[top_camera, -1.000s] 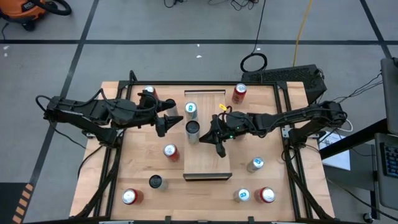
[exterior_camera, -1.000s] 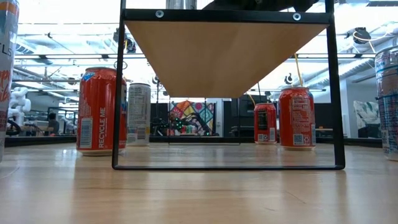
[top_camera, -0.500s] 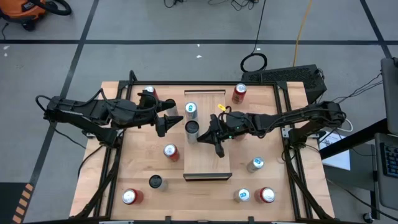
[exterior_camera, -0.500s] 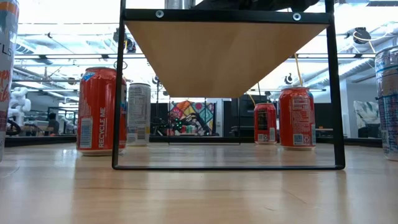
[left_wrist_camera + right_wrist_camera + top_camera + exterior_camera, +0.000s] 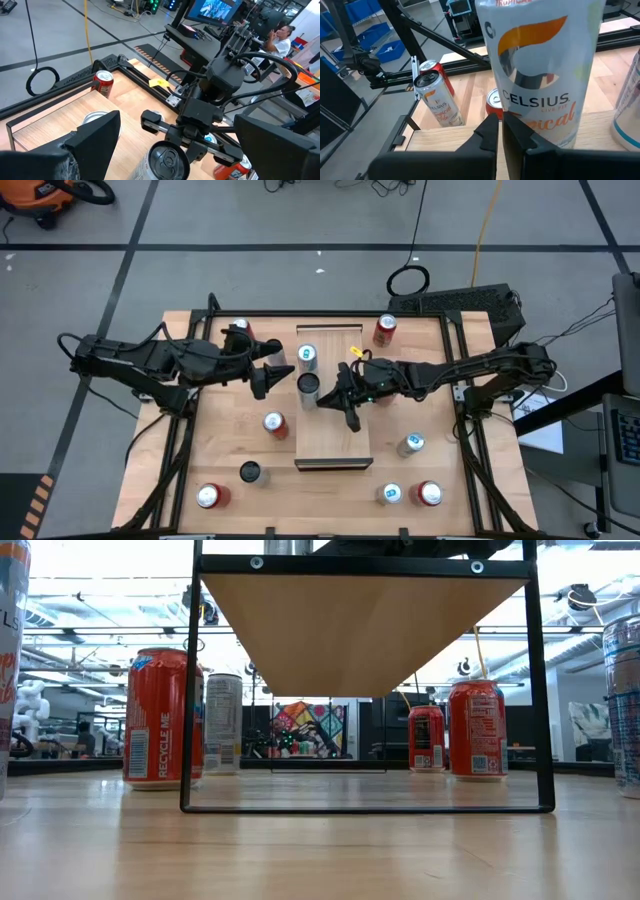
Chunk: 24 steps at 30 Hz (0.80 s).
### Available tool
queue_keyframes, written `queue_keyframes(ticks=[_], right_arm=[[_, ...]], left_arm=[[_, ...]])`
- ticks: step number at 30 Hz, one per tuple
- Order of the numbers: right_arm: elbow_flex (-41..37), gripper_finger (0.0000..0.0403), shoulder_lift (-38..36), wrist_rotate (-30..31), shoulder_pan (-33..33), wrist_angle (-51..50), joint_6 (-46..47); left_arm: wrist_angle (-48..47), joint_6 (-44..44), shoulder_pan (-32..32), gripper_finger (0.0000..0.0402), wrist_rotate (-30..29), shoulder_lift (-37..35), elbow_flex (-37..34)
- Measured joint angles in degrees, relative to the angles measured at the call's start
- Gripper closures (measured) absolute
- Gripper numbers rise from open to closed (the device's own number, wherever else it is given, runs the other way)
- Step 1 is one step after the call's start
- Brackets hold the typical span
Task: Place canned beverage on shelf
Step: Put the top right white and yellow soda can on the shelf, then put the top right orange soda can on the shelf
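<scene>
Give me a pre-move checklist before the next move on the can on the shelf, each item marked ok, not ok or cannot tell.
1. Tall can upright on the shelf: ok.
2. Left end effector open: ok; the left wrist view shows its fingers spread apart.
3. Right end effector shut, beside the can: ok; whether it touches the can: cannot tell.
4. Free shelf space in front of the can: ok, bare board toward the dark strip.
5. Second can on the shelf clear of the tall one: ok, a gap shows in the high view.
6. Loose red can beside the shelf, off the board: ok.
</scene>
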Motion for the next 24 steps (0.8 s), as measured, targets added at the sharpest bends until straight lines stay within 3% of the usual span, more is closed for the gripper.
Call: queue_keyframes(ticks=[10, 13, 24], right_arm=[[0.0, 0.0399, 0.0, -0.4, 0.0, 0.0, 1.0], [0.0, 0.0399, -1.5, -3.1, 0.0, -1.9, 2.9], [0.0, 0.0402, -17.1, -4.8, 1.1, -23.6, 10.1]], left_arm=[[0.0, 0.0, 0.0, 0.0008, 0.0, 0.0, 0.0], [0.0, 0.0, 0.0, 0.0008, 0.0, 0.0, 0.0], [0.0, 2.6, 0.1, 0.0008, -0.5, 0.0, 0.0]])
